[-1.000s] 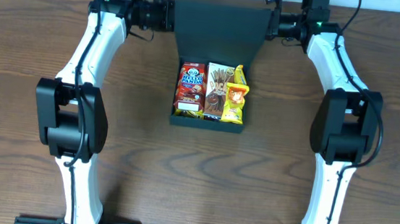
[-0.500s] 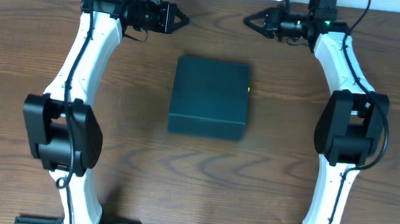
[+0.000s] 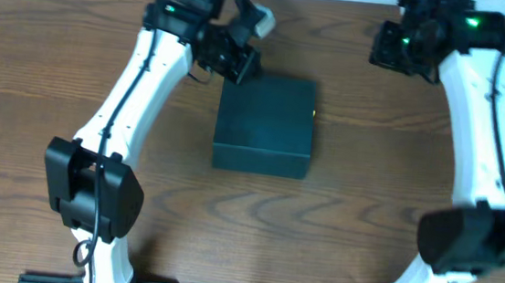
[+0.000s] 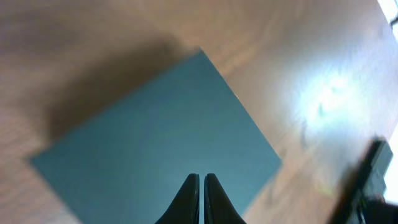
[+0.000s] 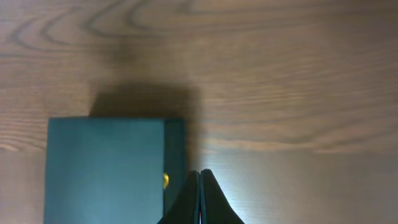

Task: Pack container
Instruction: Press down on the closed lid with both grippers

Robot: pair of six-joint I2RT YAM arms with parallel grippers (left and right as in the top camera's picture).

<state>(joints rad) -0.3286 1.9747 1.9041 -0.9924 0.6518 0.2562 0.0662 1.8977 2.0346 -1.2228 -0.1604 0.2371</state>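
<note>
- Container [image 3: 264, 124] sits shut in the middle of the table [image 3: 365, 215]; packing seems almost done.
- Both are pressed together: left gripper [image 4: 201, 182] over its top, right gripper [image 5: 200, 177] beside it.
- Next, perhaps: press down where something yellow [image 5: 165, 180] peeks out.

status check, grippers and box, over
Left gripper shut, empty, above the container lid. Right gripper shut, empty, beside its right edge. Lid closed, yellow sliver at right seam. No obstruction seen.

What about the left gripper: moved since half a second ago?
Yes. The left gripper has swung in from the far edge to the far-left corner of the box.
</note>
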